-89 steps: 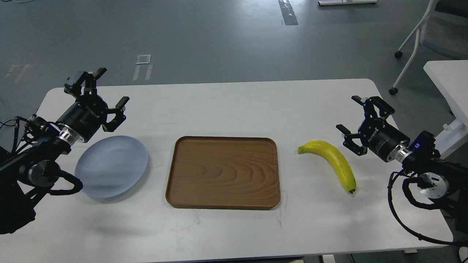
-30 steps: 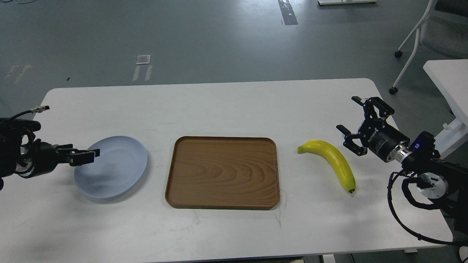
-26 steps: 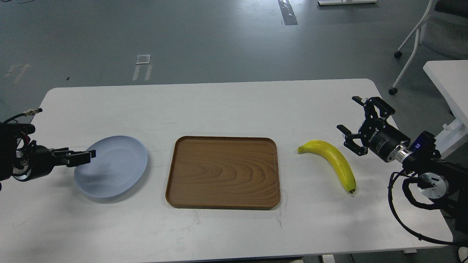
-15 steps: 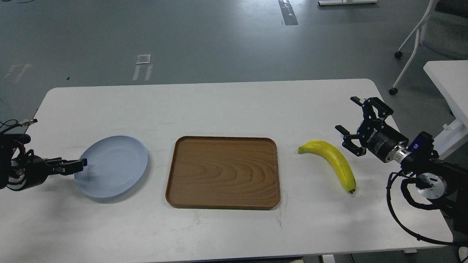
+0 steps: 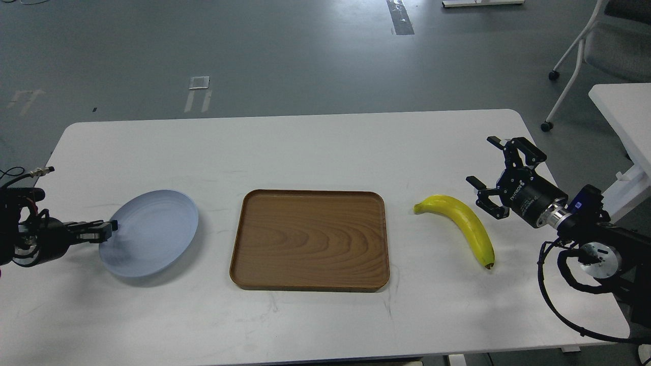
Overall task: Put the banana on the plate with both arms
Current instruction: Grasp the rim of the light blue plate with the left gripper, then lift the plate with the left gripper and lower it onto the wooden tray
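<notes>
The yellow banana [image 5: 470, 226] lies on the white table, right of the tray, with its stem end towards the tray. The pale blue-grey plate [image 5: 152, 234] lies left of the tray. My left gripper [image 5: 105, 232] reaches in low from the left edge and its fingers are closed on the plate's left rim. My right gripper [image 5: 480, 158] is open and empty, hovering just right of and beyond the banana's upper half, jaws pointing towards the table's middle.
A rectangular brown wood-grain tray [image 5: 310, 239] lies in the middle of the white table [image 5: 315, 147], with nothing in it. A second white table [image 5: 623, 109] and a wheeled chair [image 5: 605, 46] stand beyond the right edge.
</notes>
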You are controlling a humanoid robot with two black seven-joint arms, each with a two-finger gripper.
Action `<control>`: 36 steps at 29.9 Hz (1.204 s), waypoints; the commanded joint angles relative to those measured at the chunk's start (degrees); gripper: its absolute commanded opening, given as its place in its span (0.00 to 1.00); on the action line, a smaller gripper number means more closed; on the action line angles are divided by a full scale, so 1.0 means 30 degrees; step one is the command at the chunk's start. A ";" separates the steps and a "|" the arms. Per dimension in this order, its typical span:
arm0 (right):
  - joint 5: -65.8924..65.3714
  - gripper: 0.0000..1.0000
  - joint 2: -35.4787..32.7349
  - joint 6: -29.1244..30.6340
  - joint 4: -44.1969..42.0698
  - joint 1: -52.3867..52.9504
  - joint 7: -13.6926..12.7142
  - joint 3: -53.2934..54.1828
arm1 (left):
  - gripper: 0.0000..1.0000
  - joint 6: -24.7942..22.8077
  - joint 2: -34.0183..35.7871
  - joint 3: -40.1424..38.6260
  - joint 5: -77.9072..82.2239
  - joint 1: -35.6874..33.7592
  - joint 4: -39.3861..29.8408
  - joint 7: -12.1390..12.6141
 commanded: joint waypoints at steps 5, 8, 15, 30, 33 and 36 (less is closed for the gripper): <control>-0.0005 1.00 -0.0007 -0.0004 -0.0026 -0.0021 0.0000 0.0000 | 0.00 0.0091 0.0028 -0.0011 -0.0779 -0.0328 -0.0040 -0.0001; -0.0005 1.00 -0.0007 -0.0004 -0.0026 0.0038 0.0000 0.0000 | 0.00 0.0091 0.0144 -0.0040 -0.1247 -0.0445 -0.0389 -0.0001; -0.0005 1.00 -0.0007 -0.0004 0.0003 0.0126 0.0000 0.0000 | 0.00 -0.0697 0.0496 -0.0040 -0.1980 -0.2609 -0.1651 -0.0001; -0.0005 1.00 -0.0095 -0.0004 0.0003 0.0155 0.0000 0.0000 | 0.00 -0.2867 -0.2722 0.0106 0.1122 -0.7417 -0.6575 -0.0001; -0.0005 1.00 -0.0154 -0.0004 -0.0026 0.0126 0.0000 0.0000 | 0.00 -0.2897 -0.4247 0.0866 0.1827 -0.7652 -0.6223 -0.0001; -0.0005 1.00 -0.0183 -0.0004 -0.0084 0.0126 0.0000 0.0000 | 0.00 -0.2897 -0.5389 0.1686 0.1828 -0.7799 -0.5608 -0.0001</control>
